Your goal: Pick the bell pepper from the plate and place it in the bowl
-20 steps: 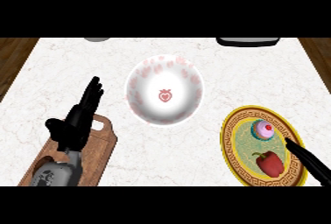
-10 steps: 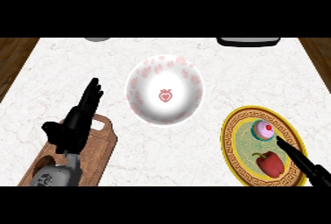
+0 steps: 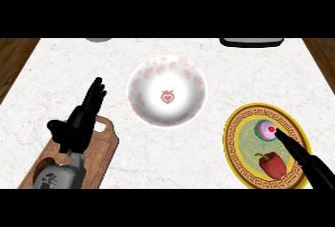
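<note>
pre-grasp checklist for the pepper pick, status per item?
1. Bell pepper on the plate: ok, lying in the lower half.
2. Right hand on target: not ok, straight fingers stretch toward the cupcake, alongside the pepper, not round it.
3. Right hand free to grasp: ok, fingers straight, holding nothing.
4. Bowl ready to receive: ok, nothing inside, only its printed pattern shows.
5. Path from plate to bowl: ok, bare counter between them.
6. Left hand out of the way: ok, open over the wooden board, left of the bowl.
</note>
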Robot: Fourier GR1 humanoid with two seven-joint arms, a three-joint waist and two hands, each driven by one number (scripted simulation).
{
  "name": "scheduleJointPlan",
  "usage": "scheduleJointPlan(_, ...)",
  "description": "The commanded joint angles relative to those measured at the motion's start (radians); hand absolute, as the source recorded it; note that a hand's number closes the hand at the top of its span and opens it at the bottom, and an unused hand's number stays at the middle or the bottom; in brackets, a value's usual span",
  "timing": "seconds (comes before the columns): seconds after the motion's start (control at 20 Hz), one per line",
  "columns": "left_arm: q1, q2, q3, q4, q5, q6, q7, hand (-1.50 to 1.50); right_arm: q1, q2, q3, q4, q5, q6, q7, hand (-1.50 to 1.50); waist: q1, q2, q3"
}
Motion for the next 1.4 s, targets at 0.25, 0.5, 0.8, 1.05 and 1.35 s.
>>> scheduleJointPlan(0.25, 0.022, -0.033, 0.003, 0.020, -0.010, -0.020, -0.032, 0.00, -0.110, 0.017, 0.006, 0.197, 0.113, -0.036, -0.024, -1.50, 0.003, 0.000, 0.000)
scheduleJointPlan(0.5, -0.017, -0.017, 0.027, -0.010, -0.017, -0.008, 0.022, 0.00, -0.112, -0.015, 0.074, 0.166, 0.214, -0.062, -0.091, 1.50, 0.004, 0.000, 0.000)
scheduleJointPlan(0.8, 0.012, -0.026, 0.020, -0.003, -0.010, -0.033, -0.003, 0.00, -0.106, -0.008, 0.090, 0.184, 0.238, -0.072, -0.145, 1.50, 0.002, 0.000, 0.000)
scheduleJointPlan(1.05, -0.006, -0.025, 0.015, -0.009, -0.035, -0.017, 0.016, 0.00, -0.042, 0.045, 0.125, 0.203, 0.239, -0.127, -0.219, 1.50, 0.000, 0.000, 0.000)
scheduleJointPlan(1.35, -0.018, -0.032, 0.004, -0.004, -0.034, -0.020, 0.020, 0.00, -0.050, 0.337, 0.326, 0.065, 0.123, -0.133, 0.082, 1.50, 0.026, 0.006, 0.004)
